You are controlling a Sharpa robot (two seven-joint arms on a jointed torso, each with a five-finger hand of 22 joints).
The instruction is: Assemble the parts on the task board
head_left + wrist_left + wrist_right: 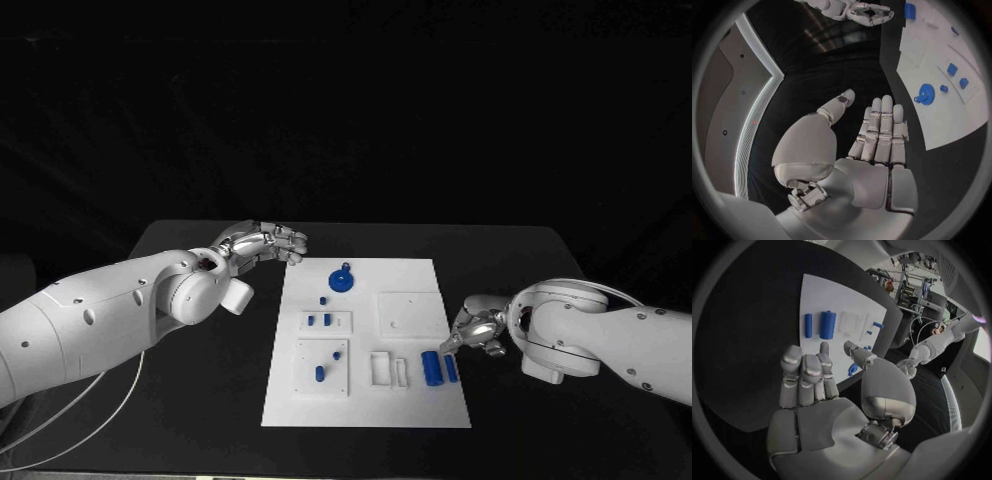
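The white task board (375, 405) lies in the middle of the black table. A round blue part (340, 280) rests near its far end, and the left wrist view shows the same round part (926, 93). Two blue cylinders (440, 368) lie side by side near the board's right edge; the right wrist view shows these cylinders (819, 325) just beyond the fingertips. Small blue pieces (317, 320) and pegs (329, 364) sit on the left side. My left hand (264, 243) hovers off the board's far left corner, holding nothing. My right hand (476, 333) hangs beside the cylinders, fingers partly curled, holding nothing.
White raised blocks (410, 311) stand on the board's right half. A thin pale cable (87, 420) loops over the table's near left corner. Bare black table (202, 400) lies on both sides of the board.
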